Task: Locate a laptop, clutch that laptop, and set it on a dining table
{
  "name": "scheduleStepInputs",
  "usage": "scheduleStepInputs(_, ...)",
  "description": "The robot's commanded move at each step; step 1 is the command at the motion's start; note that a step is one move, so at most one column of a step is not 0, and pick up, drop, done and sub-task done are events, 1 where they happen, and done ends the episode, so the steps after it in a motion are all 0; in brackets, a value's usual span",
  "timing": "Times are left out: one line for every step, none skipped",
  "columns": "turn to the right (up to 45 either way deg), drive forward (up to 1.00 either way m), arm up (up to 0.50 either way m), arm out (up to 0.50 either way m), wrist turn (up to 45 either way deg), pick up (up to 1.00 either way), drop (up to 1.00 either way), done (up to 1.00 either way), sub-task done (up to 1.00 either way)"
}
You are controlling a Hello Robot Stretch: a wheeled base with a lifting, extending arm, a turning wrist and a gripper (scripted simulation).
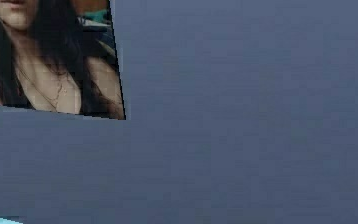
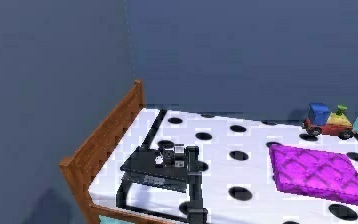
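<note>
Reaching up from the arm side view's bottom edge with the dark arm, resting the gripper at the dark laptop lying on the dotted white bed, near its wooden end board. Not showing how the jaws are standing, or whether anything is being held. Farther out, showing a purple cushion lying on the cover and a toy train sitting beyond it; ahead, facing a picture hanging on a blue wall.

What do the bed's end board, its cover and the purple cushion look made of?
The end board looks like smooth brown wood, judging by its colour and plank-built frame. The cover seems to be matt cloth, white with black dots. The purple cushion seems to be soft fabric, quilted in diamonds, with a slight sheen.
</note>
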Motion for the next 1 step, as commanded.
scheduleStepInputs(0.0, 0.00, 0.00, 0.00, 21.0, 0.00, 0.00, 0.00, 0.00)
